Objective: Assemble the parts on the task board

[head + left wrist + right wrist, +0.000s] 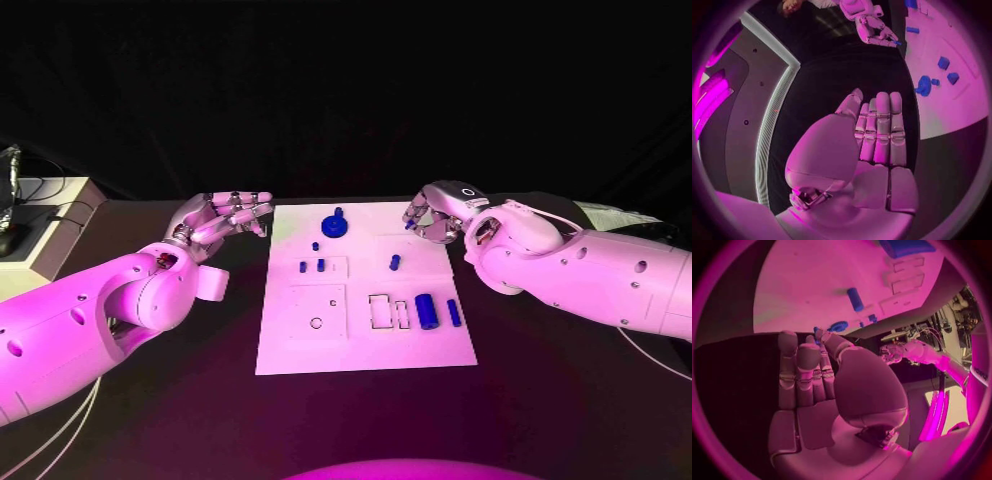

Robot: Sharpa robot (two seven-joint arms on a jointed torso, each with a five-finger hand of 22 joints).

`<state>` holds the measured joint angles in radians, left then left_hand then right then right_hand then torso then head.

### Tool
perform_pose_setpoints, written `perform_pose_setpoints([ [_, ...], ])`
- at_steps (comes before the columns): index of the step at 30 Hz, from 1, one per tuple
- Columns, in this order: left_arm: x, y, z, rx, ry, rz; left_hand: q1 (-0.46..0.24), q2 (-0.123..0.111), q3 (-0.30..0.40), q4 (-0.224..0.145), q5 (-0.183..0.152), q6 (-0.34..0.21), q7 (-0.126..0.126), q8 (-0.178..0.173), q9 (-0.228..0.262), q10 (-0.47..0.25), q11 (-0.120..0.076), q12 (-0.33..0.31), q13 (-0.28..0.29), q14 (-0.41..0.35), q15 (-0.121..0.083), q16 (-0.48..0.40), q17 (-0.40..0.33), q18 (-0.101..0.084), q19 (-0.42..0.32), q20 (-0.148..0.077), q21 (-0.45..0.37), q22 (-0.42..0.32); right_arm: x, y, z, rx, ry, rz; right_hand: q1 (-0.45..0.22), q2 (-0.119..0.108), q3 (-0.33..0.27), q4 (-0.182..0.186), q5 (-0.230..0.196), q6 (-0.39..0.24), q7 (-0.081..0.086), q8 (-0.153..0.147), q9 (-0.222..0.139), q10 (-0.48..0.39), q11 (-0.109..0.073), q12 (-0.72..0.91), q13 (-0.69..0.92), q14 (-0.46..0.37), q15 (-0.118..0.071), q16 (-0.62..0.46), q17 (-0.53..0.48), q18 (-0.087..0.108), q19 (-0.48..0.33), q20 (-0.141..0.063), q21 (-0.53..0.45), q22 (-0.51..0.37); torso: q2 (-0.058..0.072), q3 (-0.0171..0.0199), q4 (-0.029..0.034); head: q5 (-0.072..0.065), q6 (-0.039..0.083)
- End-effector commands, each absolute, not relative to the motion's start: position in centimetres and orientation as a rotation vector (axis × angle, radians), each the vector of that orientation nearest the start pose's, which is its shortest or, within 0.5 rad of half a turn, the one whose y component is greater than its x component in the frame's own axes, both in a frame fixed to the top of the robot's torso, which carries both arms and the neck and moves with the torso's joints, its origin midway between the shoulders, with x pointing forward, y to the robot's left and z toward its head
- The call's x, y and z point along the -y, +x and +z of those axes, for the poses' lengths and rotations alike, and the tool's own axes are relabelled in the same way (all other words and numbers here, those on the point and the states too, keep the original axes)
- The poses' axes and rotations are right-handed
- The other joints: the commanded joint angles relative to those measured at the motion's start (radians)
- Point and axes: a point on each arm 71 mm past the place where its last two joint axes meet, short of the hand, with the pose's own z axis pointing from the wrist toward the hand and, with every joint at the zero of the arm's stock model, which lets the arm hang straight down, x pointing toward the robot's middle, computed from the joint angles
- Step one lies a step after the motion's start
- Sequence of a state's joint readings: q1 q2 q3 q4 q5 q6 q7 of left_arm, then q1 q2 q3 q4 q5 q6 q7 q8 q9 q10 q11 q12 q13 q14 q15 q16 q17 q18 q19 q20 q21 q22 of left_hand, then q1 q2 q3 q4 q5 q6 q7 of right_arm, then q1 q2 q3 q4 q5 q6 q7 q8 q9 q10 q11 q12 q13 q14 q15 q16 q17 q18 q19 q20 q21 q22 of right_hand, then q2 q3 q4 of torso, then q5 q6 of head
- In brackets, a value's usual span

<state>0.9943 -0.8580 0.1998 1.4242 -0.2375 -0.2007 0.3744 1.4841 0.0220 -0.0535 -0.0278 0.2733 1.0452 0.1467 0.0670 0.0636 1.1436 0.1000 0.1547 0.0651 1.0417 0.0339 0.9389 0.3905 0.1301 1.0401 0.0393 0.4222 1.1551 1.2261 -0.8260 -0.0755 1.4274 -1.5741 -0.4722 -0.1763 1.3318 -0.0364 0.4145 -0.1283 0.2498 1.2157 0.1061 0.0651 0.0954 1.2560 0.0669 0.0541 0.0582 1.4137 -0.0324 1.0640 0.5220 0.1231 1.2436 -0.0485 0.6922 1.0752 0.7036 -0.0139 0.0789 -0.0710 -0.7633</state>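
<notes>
The white task board (pixel 368 350) lies in the middle of the black table. On it are a round blue part (pixel 335 225), small blue pegs (pixel 312 265), a blue peg (pixel 394 262), a thick blue cylinder (pixel 426 306) and a thin blue bar (pixel 454 313). My left hand (pixel 224 217) hovers just off the board's far left corner, fingers stretched out and holding nothing (pixel 879 130). My right hand (pixel 434 213) is over the board's far right corner and pinches a small blue part (pixel 411 224) at its fingertips (pixel 817 331).
A grey box (pixel 58 225) with cables stands at the table's left edge. The board has a square recess with a hole (pixel 317 311) and rectangular slots (pixel 384 311) near its front. Bare black table lies in front of the board.
</notes>
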Motion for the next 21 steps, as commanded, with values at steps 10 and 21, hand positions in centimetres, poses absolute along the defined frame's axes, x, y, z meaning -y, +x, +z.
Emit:
perform_pose_setpoints([
  [10,-23.9,49.6,-19.8,-1.403,-1.002,-1.555,0.002,-0.001,-0.001,-0.004,0.004,0.0,-0.001,-0.001,0.0,-0.009,-0.001,-0.005,-0.001,0.004,-0.001,-0.006,0.001,-0.009,0.006,-0.002,-0.007,0.002,17.8,47.6,-17.3,-1.528,-0.155,0.669,0.005,0.012,0.0,-0.005,-0.002,-0.001,0.008,0.0,0.022,0.022,-0.014,0.005,0.001,0.0,-0.007,0.006,-0.002,0.018,0.019,-0.003,-0.031,0.042,-0.004,-0.0042,-0.0047,0.047,-0.005],
  [21,-23.1,49.7,-19.8,-1.405,-1.004,-1.556,-0.001,-0.001,0.0,-0.004,0.005,-0.002,0.0,-0.001,0.0,-0.012,0.0,-0.006,-0.001,0.003,0.0,-0.007,0.001,-0.009,0.006,-0.001,-0.009,0.004,13.2,45.1,-20.7,-1.56,-0.294,0.725,0.004,0.012,0.003,-0.009,-0.001,-0.001,0.008,0.0,0.021,0.021,-0.014,0.005,0.001,0.0,-0.007,0.008,-0.007,0.019,0.055,-0.002,-0.137,0.149,-0.009,-0.0116,-0.0054,0.085,-0.011],
])
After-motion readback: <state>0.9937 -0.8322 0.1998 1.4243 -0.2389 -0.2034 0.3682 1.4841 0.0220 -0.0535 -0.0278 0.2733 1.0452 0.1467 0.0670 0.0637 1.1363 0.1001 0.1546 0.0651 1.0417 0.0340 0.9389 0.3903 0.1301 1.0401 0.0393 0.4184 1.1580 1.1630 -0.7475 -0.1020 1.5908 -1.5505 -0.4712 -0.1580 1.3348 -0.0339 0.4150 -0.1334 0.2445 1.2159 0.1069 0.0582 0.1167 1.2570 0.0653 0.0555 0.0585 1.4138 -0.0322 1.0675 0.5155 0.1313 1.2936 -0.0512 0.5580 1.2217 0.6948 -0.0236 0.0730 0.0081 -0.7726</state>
